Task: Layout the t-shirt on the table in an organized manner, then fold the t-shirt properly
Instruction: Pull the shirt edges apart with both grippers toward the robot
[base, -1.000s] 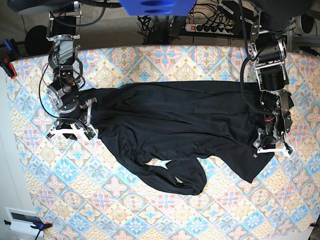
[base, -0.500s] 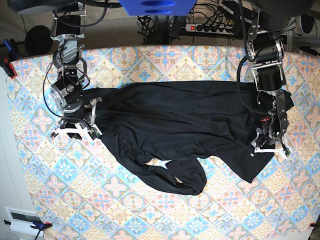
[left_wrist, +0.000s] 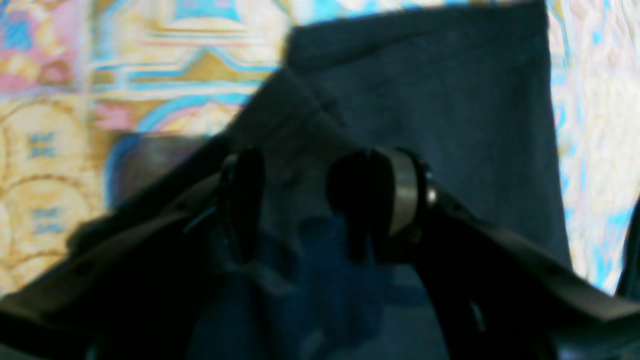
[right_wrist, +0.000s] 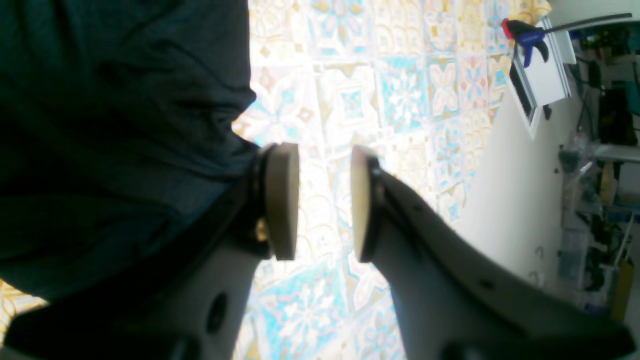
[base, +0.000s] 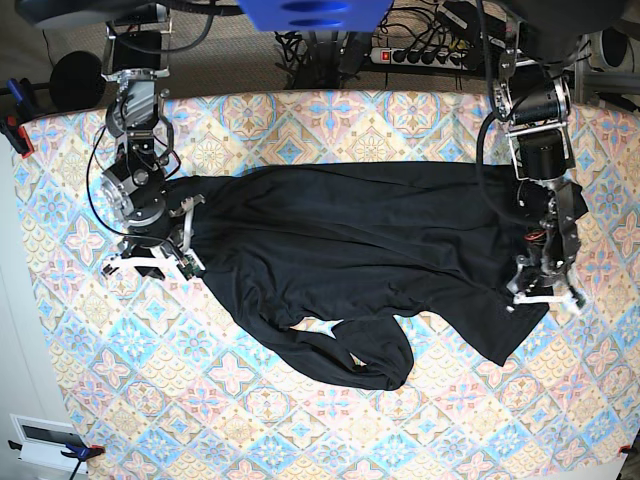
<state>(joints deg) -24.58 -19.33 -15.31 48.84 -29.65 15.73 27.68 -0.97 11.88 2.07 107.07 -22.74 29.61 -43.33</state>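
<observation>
A black t-shirt (base: 350, 260) lies rumpled across the middle of the patterned table (base: 300, 430), one sleeve curled underneath. The left gripper (left_wrist: 295, 200) sits at its edge, jaws parted with cloth between them, not clamped. The right gripper (right_wrist: 325, 200) hangs released beside the other edge, holding nothing. A shallow pinch could slip, leaving the shirt bunched.

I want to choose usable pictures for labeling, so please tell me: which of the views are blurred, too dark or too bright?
Left wrist view: soft and blurred, the fingers and t-shirt merging in dark shadow. Right wrist view: the table cloth is washed out by glare, the near shirt is very dark. Base view: sharp and evenly lit, though the black shirt shows few folds.
</observation>
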